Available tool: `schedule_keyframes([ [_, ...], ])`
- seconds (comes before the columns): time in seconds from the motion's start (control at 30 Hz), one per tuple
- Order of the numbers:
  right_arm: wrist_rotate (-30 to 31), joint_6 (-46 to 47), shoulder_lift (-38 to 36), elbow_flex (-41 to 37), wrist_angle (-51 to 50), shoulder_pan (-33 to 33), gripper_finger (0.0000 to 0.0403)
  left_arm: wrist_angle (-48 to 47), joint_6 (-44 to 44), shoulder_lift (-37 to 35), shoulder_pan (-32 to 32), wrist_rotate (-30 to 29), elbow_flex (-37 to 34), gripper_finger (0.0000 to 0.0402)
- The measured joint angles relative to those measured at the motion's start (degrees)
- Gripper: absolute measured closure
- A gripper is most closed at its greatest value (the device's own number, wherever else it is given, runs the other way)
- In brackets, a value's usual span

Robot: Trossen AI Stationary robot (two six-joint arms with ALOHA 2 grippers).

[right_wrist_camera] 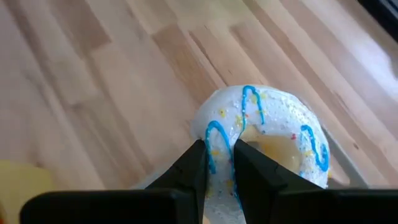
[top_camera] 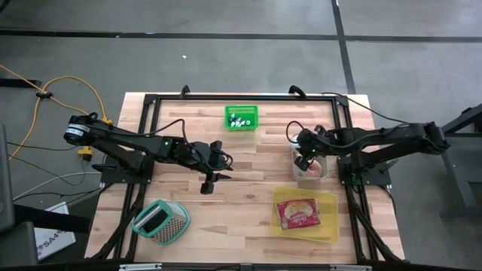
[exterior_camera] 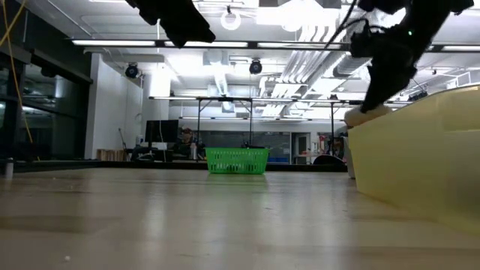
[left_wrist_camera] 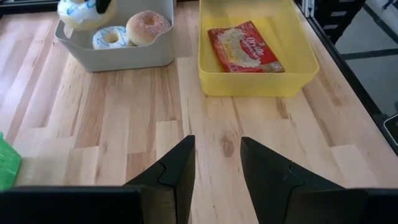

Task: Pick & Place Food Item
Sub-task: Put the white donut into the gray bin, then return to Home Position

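My right gripper (right_wrist_camera: 217,168) is shut on a white-iced donut with blue squiggles (right_wrist_camera: 267,134). It hangs over the pale bin (top_camera: 320,174) at the table's right; the left wrist view shows the donut (left_wrist_camera: 78,12) above that bin's rim. A blue-iced donut (left_wrist_camera: 111,37) and a sugared donut (left_wrist_camera: 147,26) lie inside the bin (left_wrist_camera: 118,59). Above the middle of the table my left gripper (left_wrist_camera: 217,180) (top_camera: 208,183) hovers open, holding nothing. My right gripper pinches the donut's ring at its outer rim (right_wrist_camera: 219,140) between its two fingers (right_wrist_camera: 193,165), coming from above and slanting down. The donut hangs below the fingers, lifted clear, its iced face and hole turned toward the wrist camera.
A yellow tray (top_camera: 325,202) holding a red snack packet (top_camera: 299,213) sits near the front right, beside the bin. A green basket (top_camera: 241,118) stands at the far middle. A teal-and-white container (top_camera: 160,221) lies at the near left. Bare wood lies between them.
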Motion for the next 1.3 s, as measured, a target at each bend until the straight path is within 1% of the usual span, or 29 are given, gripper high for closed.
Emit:
schedule_keyframes([
  [0.43,1.97,8.44,0.0,-7.62,0.14,-3.58,0.0339,-0.14,1.86,0.0,0.0,-0.01,0.0,0.0279],
  [0.67,1.41,9.23,0.0,-8.66,0.4,-4.15,0.0336,-0.13,2.33,0.0,-0.01,-0.01,0.0,0.0279],
  [1.07,0.66,9.21,0.02,-8.66,0.48,-4.15,0.0267,-0.13,2.27,0.0,0.0,-0.01,0.0,0.0279],
  [1.2,-0.34,9.59,0.02,-8.64,0.47,-4.15,0.0257,-0.13,2.25,0.0,-0.01,-0.01,0.0,0.0279],
  [1.3,-0.5,10.04,0.02,-8.64,0.47,-4.11,0.0257,-0.13,2.27,0.0,-0.01,-0.01,0.0,0.0279],
])
